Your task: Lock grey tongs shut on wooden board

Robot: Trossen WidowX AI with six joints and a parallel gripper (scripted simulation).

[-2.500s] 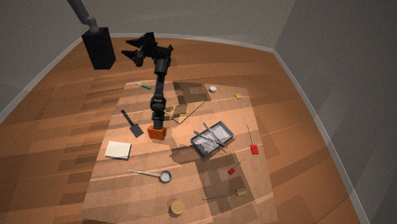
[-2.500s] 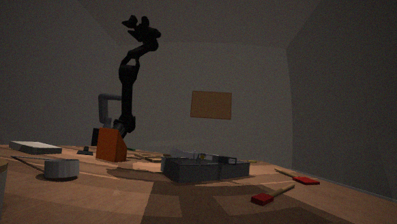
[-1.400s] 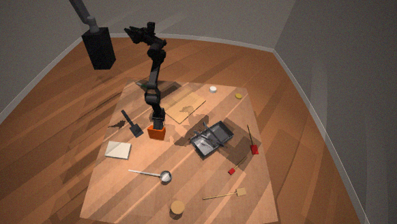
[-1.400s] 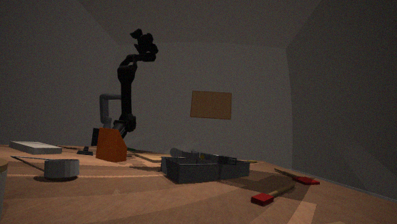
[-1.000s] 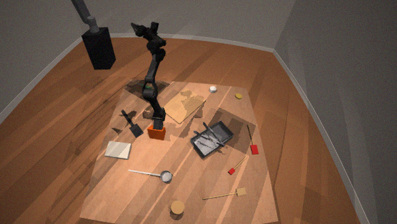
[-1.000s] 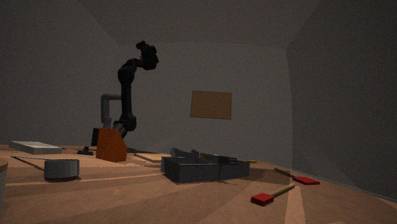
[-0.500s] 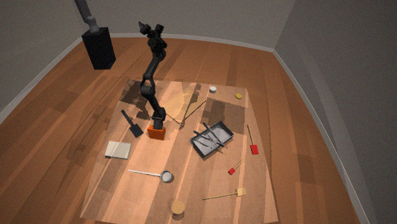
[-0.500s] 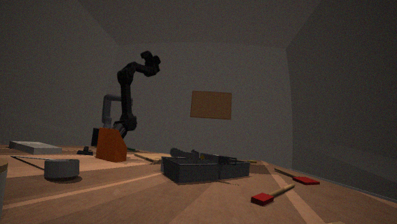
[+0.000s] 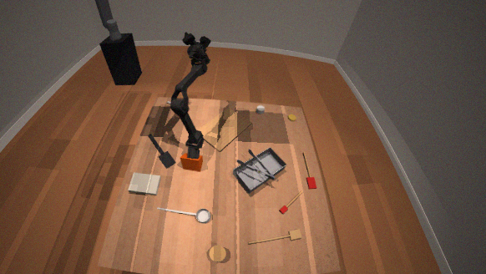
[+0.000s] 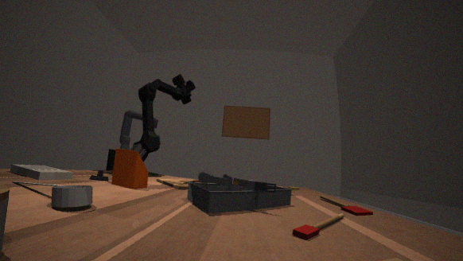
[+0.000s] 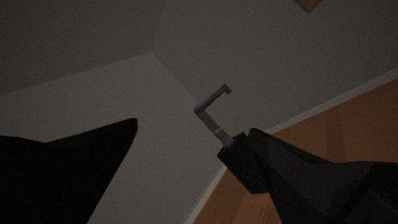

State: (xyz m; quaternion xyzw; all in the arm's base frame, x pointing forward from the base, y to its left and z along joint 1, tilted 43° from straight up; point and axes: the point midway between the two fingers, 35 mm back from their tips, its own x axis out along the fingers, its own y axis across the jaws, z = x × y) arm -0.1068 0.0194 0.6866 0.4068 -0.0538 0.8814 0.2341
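Observation:
The grey tongs (image 9: 255, 157) (image 10: 215, 178) lie with their arms spread across the dark roasting tin (image 9: 256, 188) (image 10: 231, 200); their lock cannot be made out. The wooden board (image 9: 225, 139) (image 10: 171, 183) lies behind the tin, towards the arm's side, with shadow across it. My gripper (image 9: 196, 39) (image 10: 185, 82) (image 11: 194, 128) is open and empty, raised high above and beyond the table's back edge. In the wrist view its fingers stand wide apart against the wall and floor; neither the tongs nor the board shows there.
An orange block (image 9: 192, 162) (image 10: 129, 169) stands at the arm's base. A black spatula (image 9: 166, 159), a pale slab (image 9: 144, 184) and a ladle (image 9: 203, 215) lie left of the tin. Red-headed tools (image 9: 311, 182) (image 9: 284, 209) lie right of it. A wooden spatula (image 9: 295, 235) lies in front.

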